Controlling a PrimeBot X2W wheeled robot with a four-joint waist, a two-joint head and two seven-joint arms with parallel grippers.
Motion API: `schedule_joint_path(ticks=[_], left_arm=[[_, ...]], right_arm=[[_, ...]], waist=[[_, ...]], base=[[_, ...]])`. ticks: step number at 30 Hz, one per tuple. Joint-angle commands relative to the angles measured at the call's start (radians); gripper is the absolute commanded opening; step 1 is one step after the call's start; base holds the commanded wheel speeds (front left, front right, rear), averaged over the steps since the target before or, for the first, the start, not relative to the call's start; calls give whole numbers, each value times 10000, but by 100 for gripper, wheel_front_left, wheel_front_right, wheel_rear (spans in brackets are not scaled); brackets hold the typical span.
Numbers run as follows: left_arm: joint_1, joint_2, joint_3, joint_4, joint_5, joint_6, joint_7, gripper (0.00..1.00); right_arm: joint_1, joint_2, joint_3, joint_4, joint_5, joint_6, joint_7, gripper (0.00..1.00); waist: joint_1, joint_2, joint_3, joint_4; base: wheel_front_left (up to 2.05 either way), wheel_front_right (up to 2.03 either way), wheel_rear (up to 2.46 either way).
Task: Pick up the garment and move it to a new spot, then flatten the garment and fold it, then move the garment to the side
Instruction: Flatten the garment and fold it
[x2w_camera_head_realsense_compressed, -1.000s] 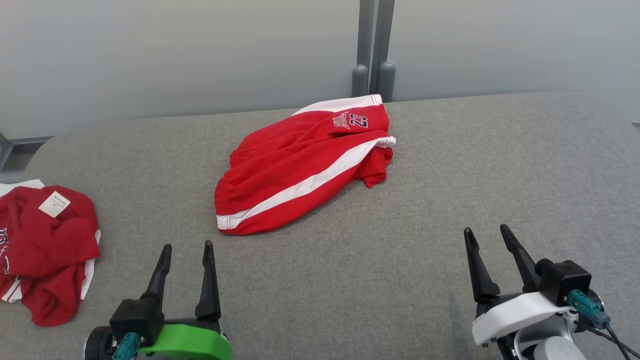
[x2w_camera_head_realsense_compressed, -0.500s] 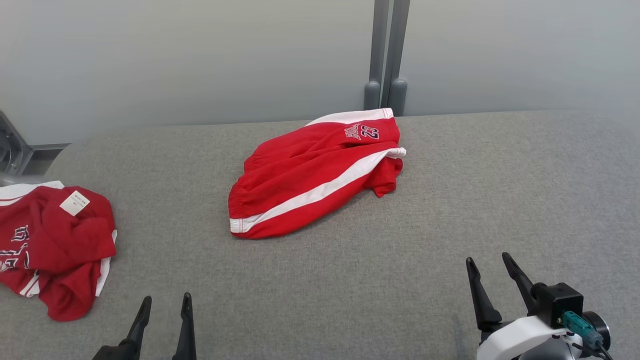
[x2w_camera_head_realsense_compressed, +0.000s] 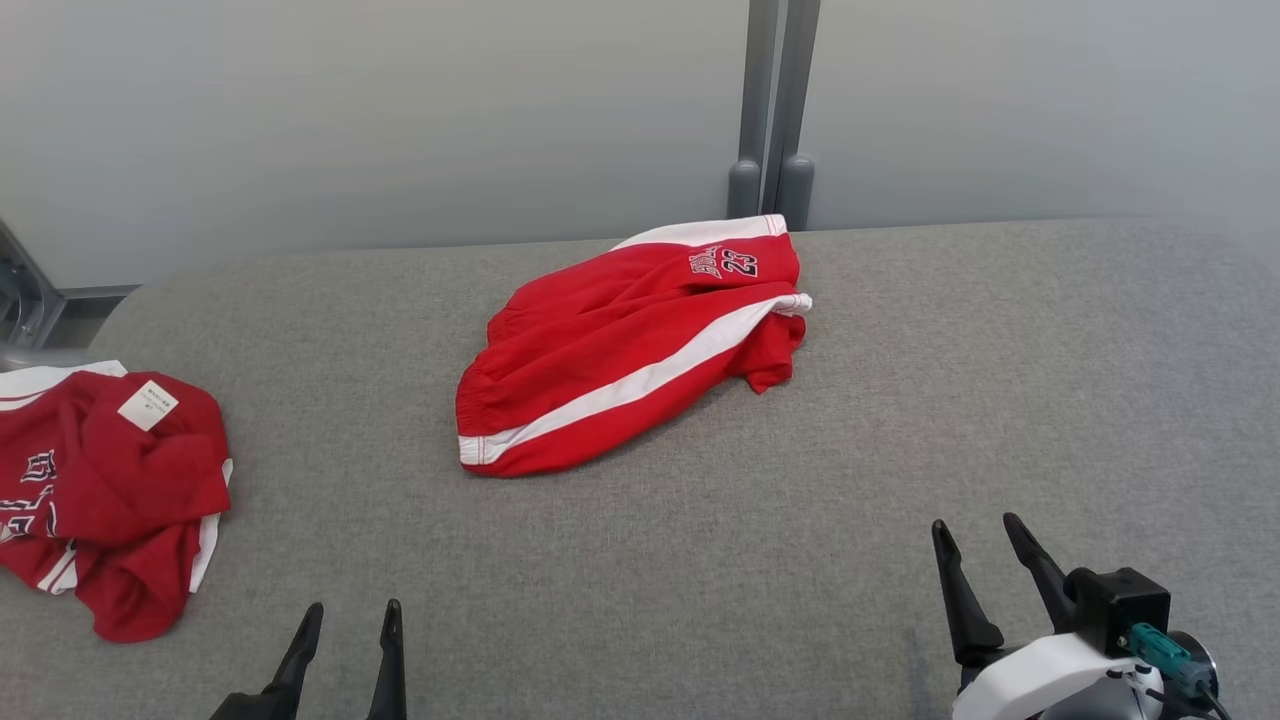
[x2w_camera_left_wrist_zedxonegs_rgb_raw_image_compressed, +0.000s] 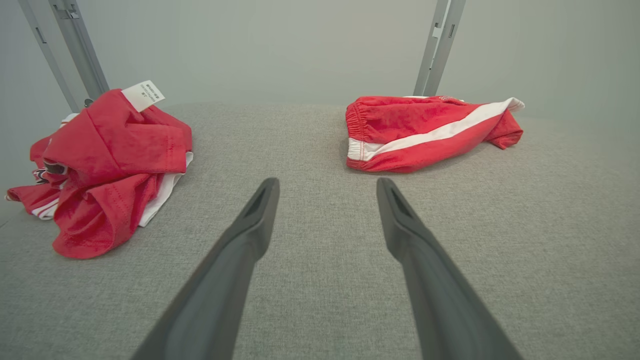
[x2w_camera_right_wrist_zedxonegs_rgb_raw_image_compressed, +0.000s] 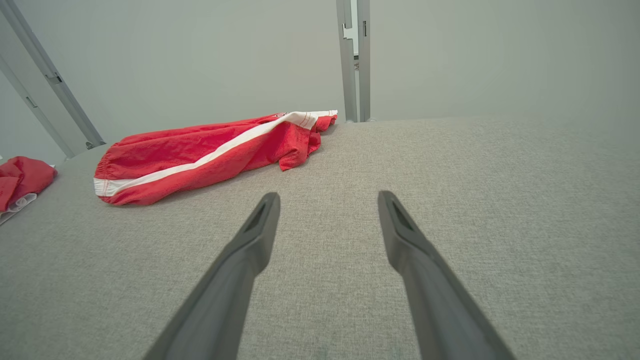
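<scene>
Only the view and the grippers have shifted: the red shorts lie untouched, left gripper and right gripper gape empty, pickup unstarted.

Surface: grey woven cloth, matt, coarse weave. Red shorts: thin cloth, crinkly, faint sheen; white stripe same cloth. Red top: softer knit cloth, matt; white label, paper or cloth, can't tell. Left end effector & right end effector: dark matt plastic, smooth. Wrist cover: white plastic, semi-gloss. Posts: grey metal, smooth.
</scene>
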Motion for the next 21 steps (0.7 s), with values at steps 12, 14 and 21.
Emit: schedule_joint_path(ticks=[12,14,21], left_arm=[[-1238,36,-363,353,-105,-252,1066,100],[-1785,150,-547,373,-1,-398,1493,100],[-3898,192,-816,1044,-272,-671,3641,100]], right_arm=[[-804,-15,-52,-199,-137,1,1395,100],[-1329,-75,-20,-281,-50,1,2329,100],[-3758,-517,-308,-279,25,1,5617,100]], waist=[[0,0,342,236],[0,0,530,317],[0,0,1587,575]], base=[[0,0,0],[0,0,0],[0,0,0]])
